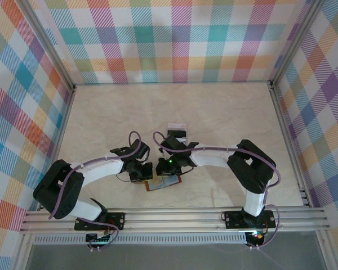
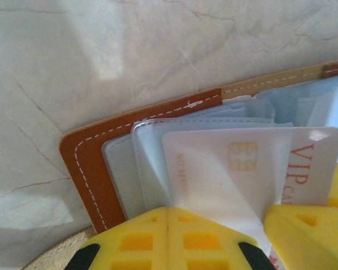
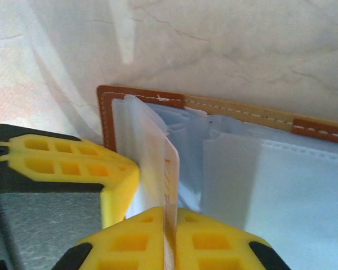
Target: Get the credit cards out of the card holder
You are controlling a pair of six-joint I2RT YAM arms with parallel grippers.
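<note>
The card holder (image 1: 164, 183) lies open on the table near the front edge, brown leather (image 2: 84, 163) with clear pale-blue pockets (image 3: 270, 180). A pale credit card (image 2: 253, 169) with a chip and red "VIP" lettering stands partly out of a pocket. My right gripper (image 3: 170, 216) is part open around this card's edge (image 3: 172, 169). My left gripper (image 2: 168, 211) is shut, its yellow fingers (image 3: 73, 163) pressing down on the holder's pockets just left of the card. Another pale card (image 1: 176, 127) lies on the table beyond both grippers (image 1: 158, 169).
Plaid walls close in the table on the left, back and right. An aluminium rail (image 1: 174, 216) with the arm bases runs along the front edge. Bare marble-patterned tabletop (image 1: 225, 112) stretches behind and to the right.
</note>
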